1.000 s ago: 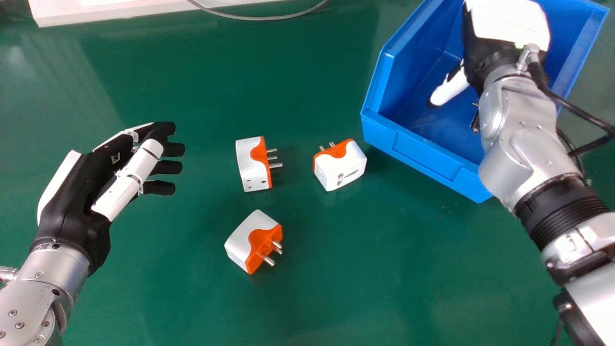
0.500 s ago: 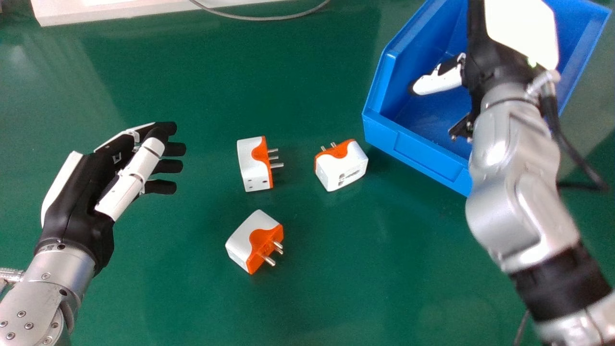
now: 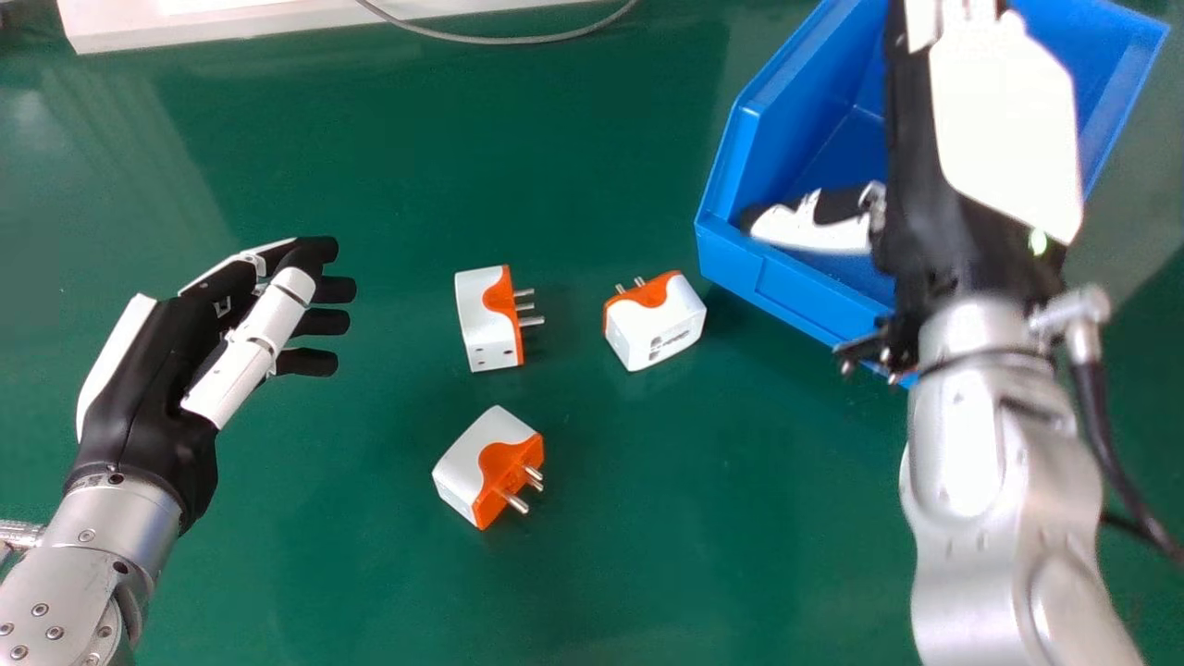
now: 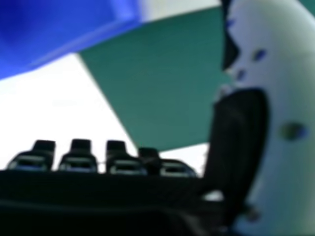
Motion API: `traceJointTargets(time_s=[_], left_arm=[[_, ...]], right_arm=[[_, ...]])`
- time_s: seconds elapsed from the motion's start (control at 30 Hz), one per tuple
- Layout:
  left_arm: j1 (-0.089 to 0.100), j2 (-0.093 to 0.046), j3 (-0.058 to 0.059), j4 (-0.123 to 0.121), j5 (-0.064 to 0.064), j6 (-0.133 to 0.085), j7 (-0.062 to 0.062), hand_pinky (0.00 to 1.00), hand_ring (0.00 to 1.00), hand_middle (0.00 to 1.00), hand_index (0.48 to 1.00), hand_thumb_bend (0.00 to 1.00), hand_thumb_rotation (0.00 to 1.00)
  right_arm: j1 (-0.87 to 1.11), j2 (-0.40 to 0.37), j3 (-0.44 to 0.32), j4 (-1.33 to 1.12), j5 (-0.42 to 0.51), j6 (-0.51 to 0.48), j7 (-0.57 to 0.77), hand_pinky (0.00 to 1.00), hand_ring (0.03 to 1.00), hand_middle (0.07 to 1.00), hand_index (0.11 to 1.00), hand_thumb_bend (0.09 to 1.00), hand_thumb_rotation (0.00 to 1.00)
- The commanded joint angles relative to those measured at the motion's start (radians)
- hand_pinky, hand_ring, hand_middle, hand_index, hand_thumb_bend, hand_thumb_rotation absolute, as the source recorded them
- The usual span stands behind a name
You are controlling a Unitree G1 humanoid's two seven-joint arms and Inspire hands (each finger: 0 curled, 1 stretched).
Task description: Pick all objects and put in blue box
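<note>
Three white-and-orange plug adapters lie on the glossy green table [image 3: 684, 536], left of the blue box [image 3: 795, 301]. The far-left adapter [image 3: 476, 319] points its pins right, long axis running near to far; the nearest adapter [image 3: 467, 462] aims right and nearer, its axis slanting; the adapter beside the box [image 3: 661, 328] points away. The right hand [image 3: 1004, 120] is open over the box; the left hand [image 3: 148, 379] is nearly closed at left. A grey cable [image 3: 499, 40] curves along the far edge.

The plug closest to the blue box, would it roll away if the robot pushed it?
The plug would probably slide, not roll, because its sides look flat. It looks hard-shelled, so it likely won't squish. Its metal pins might snag.
</note>
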Motion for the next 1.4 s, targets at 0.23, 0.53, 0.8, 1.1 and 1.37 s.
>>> traceJointTargets(time_s=[0.23,0.53,0.8,1.1,1.37], left_arm=[[-0.010,0.015,-0.001,-0.027,0.007,0.011,-0.001,0.63,0.72,0.73,0.768,0.35,0.68],[-0.023,0.020,-0.012,-0.023,0.018,0.014,0.001,0.63,0.71,0.73,0.768,0.36,0.68],[-0.034,0.020,-0.024,-0.026,0.031,0.028,0.003,0.62,0.71,0.72,0.769,0.35,0.67],[-0.040,0.015,-0.022,-0.037,0.030,0.047,0.003,0.62,0.71,0.72,0.772,0.35,0.67],[-0.034,0.002,-0.011,-0.047,0.031,0.048,0.023,0.63,0.71,0.72,0.772,0.35,0.67]], right_arm=[[0.137,0.012,0.018,-0.115,-0.048,-0.169,-0.009,1.00,1.000,1.000,0.987,0.598,0.10],[0.217,0.056,0.043,-0.137,-0.055,-0.229,0.017,1.00,1.000,1.000,0.973,0.588,0.09],[0.292,0.033,0.082,-0.135,-0.081,-0.301,0.052,0.98,1.000,1.000,0.963,0.582,0.07],[0.318,0.001,0.130,-0.120,-0.093,-0.391,0.137,0.95,0.996,0.996,0.935,0.583,0.06],[0.305,-0.073,0.123,-0.072,-0.060,-0.516,0.196,0.87,0.945,0.946,0.885,0.569,0.09]])
